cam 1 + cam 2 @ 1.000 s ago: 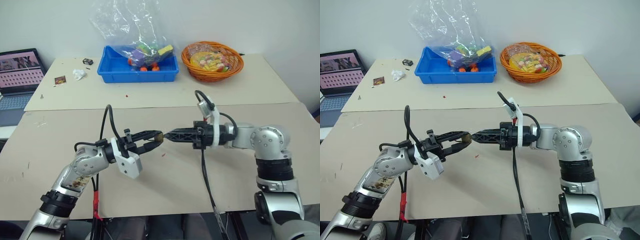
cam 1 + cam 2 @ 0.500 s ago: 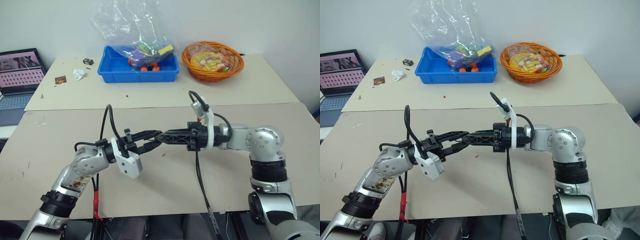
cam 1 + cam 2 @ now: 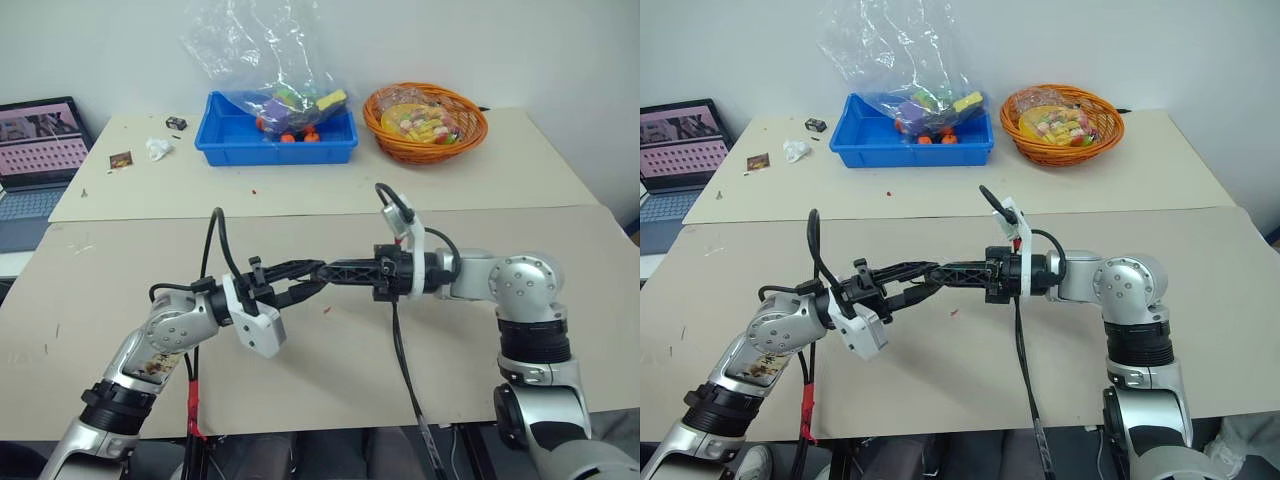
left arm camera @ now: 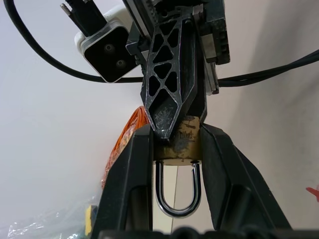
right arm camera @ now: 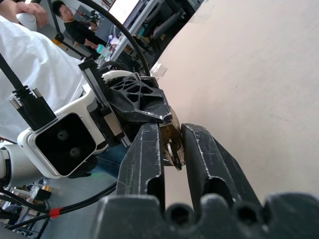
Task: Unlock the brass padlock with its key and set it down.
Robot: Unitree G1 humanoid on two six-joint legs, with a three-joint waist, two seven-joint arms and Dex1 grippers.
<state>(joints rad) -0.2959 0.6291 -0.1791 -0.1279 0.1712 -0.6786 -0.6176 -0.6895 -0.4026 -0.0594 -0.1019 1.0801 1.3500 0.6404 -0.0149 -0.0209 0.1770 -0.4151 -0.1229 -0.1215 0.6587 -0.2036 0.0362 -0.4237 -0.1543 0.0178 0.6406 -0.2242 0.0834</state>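
I have the brass padlock [image 4: 178,144] pinched between the left gripper [image 4: 177,149] fingers, held up over the table [image 3: 450,350], shackle pointing back toward the wrist. The right gripper [image 5: 172,144] meets it nose to nose, its fingers drawn close on either side of the lock's brass body, though from the right wrist view I can't be sure the key is actually seated in the keyway.

My worry from here is the twist. If the two grippers aren't truly in line, turning the right wrist will lever the lock body sideways out of the left fingers (they only bear on two smooth brass faces) and it drops to the table. The key head is also thin and could slip round inside the right fingers, so the wrist turns and the key doesn't. Pulling the arms apart too soon would drag the lock out of one of the grippers.

Compared with a second ago, the right gripper has come in from just short of the left fingertips to overlap them, and its fingers have narrowed. The left gripper has stayed put with the same grip.
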